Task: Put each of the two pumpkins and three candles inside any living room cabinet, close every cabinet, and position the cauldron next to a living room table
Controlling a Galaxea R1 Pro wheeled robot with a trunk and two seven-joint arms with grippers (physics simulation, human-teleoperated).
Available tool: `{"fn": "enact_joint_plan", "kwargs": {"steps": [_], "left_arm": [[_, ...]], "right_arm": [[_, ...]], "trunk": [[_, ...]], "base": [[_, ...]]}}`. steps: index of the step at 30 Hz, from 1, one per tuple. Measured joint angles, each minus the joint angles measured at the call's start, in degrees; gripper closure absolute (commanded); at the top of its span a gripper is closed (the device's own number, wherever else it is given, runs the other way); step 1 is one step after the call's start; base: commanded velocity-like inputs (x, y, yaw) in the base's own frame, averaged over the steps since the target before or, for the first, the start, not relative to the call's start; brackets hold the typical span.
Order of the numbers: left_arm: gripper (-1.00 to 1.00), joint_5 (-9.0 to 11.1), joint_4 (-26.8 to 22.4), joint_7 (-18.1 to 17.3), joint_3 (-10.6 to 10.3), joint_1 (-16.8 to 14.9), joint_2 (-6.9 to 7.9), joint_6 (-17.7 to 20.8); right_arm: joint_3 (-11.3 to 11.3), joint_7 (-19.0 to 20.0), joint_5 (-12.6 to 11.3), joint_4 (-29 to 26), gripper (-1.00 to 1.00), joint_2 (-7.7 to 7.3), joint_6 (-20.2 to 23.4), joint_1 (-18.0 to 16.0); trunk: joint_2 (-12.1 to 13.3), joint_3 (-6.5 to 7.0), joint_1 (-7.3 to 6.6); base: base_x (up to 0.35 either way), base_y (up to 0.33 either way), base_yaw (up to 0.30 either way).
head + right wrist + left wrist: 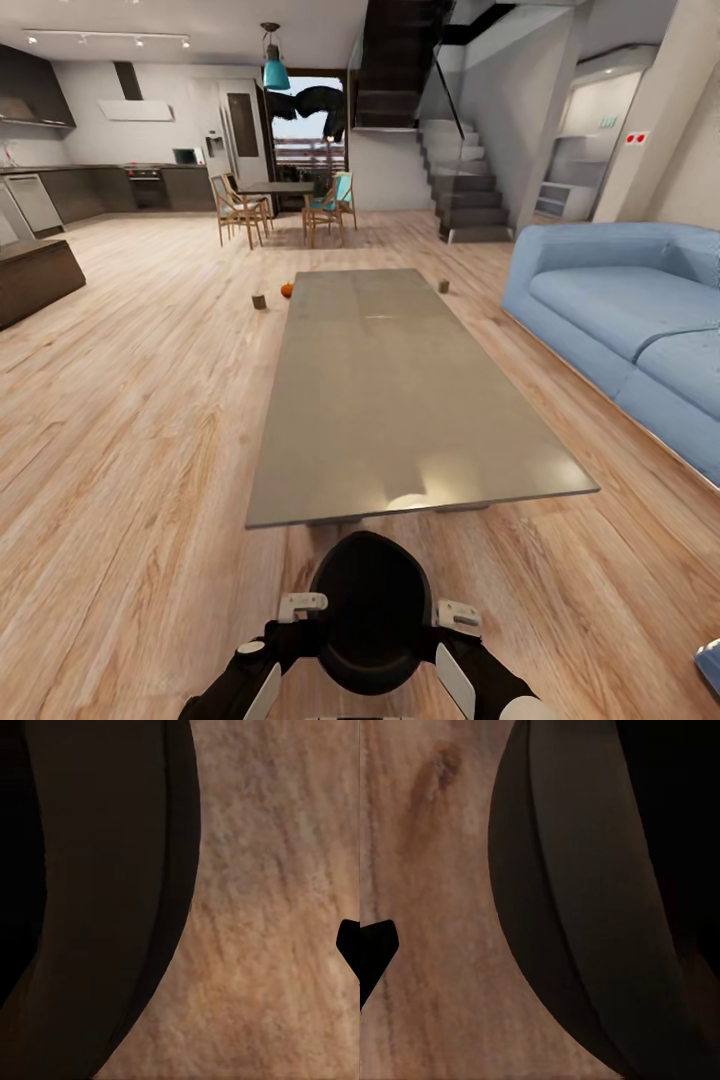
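Pale wood planks (130, 420) run the whole length of this open living room, with a long grey table (400, 390) straight ahead at twelve o'clock, a blue sofa (630, 310) at about two o'clock, and the kitchen, chairs and stairs far beyond. Right below the robot's head, between its two arms, sits the black cauldron (370, 610), just short of the table's near end, so that part of the job looks close to done, though whether it is set down or being carried I cannot tell. The left gripper (300, 604) and the right gripper (459, 614) stand at nine and three o'clock of the pot's rim, hard against its sides; how wide their jaws stand, and whether they actually clamp the pot, cannot be made out, and both wrist views give just its dark curved wall over the floorboards. One pumpkin (287, 290) lies on the floor at about eleven o'clock, beside the table's far left corner and well away from both grippers. Near it is a small brownish block (259, 301), with another (444, 286) off the far right corner; these may be candles, so I judge the storing still lies ahead.
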Motion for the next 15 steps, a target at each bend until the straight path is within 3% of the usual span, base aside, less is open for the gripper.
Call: {"fn": "enact_joint_plan", "kwargs": {"steps": [15], "left_arm": [[-1.0,0.0,0.01,-0.02,-0.01,0.0,0.0,0.02]], "right_arm": [[-0.05,-0.12,0.12,0.13,-1.0,0.0,0.11,0.01]], "trunk": [[0.2,3.32,-0.39]], "base": [[0.0,0.0,0.0]]}}
